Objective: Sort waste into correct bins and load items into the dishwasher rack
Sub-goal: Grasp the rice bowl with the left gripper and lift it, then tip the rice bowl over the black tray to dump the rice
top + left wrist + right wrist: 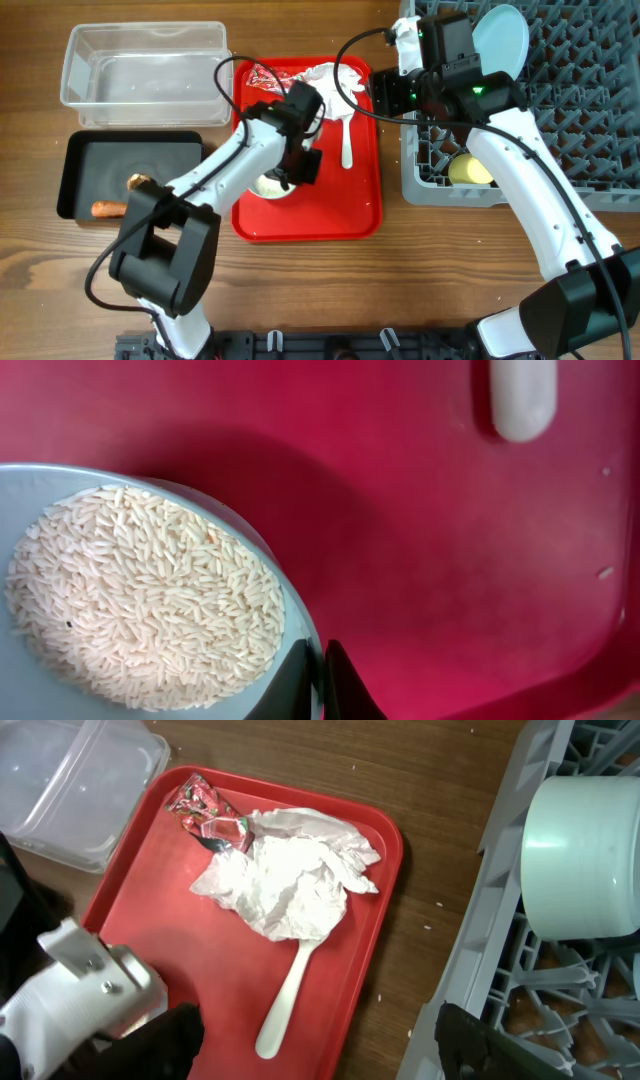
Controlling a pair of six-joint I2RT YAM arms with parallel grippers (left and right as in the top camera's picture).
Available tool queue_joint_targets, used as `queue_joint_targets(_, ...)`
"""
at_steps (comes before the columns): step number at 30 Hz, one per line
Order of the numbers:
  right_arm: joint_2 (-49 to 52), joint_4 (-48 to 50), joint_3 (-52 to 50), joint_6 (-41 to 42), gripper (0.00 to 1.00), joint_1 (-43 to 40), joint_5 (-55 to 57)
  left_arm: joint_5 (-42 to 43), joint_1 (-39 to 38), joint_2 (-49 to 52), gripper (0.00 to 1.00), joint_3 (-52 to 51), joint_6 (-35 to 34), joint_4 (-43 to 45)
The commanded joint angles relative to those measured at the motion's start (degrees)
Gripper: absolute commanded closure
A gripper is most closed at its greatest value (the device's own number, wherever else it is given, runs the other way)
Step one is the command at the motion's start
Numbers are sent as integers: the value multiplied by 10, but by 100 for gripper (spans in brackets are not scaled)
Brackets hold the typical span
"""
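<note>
My left gripper (322, 682) is shut on the rim of a pale blue-green bowl (296, 605) of white rice (140, 600) on the red tray; in the overhead view the gripper (300, 165) is over the bowl (270, 187). My right gripper (320, 1050) is open and empty at the rack's left edge (398, 92). Crumpled tissue (330, 82), a red-and-white wrapper (262, 78) and a white spoon (347, 140) lie on the red tray. The grey rack (590, 100) holds the blue plate (500, 40), the yellow cup (468, 170) and a second bowl (580, 855).
The clear tub (140, 62) stands at the back left. The black tray (170, 150) in front of it holds a carrot (108, 209) and a brown lump (138, 182). The flat red tray (340, 215) lies between the bins and the rack.
</note>
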Motion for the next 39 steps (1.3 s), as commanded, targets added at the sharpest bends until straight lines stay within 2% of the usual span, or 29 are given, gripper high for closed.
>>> queue_joint_targets(1,-15,1,2,9,22,0,1,13,-12,-13,71,-4,-8,-5)
queue_joint_targets(2,-15,4,2,17,21,0,1,13,-10,-13,64,-4,-16,-5)
queue_joint_targets(7,-15,3,2,40,21,-4,-3,13,32,-48,59,4,-18,-19)
queue_joint_targets(11,-15,2,2,41,22,-4,-54,13,83,-105,48,17,-18,-28)
queue_joint_targets(12,-15,1,2,43,21,-4,-56,13,96,-116,48,17,-18,-32)
queue_joint_targets(15,-12,-9,2,55,23,-3,-88,12,142,-140,59,17,-18,-49)
queue_joint_targets(20,0,-8,-26,57,26,22,-136,13,200,-144,68,17,-18,-69)
queue_joint_targets(26,59,-13,-27,83,30,101,-126,18,200,-144,70,17,-18,-71)
queue_joint_targets(28,60,-6,-27,112,29,94,-112,52,192,-143,73,17,-17,-70)
queue_joint_targets(30,56,7,-27,112,27,78,-153,48,174,-140,74,17,-1,-66)
queue_joint_targets(34,67,-11,-27,113,28,84,-141,58,183,-140,75,17,-37,-35)
queue_joint_targets(35,67,-3,-27,121,28,78,-140,86,174,-140,76,17,-37,-30)
queue_joint_targets(37,67,-1,-26,129,28,51,-141,90,131,-132,75,17,-34,-14)
queue_joint_targets(39,58,-25,-26,129,28,6,-141,52,56,-106,67,17,-31,12)
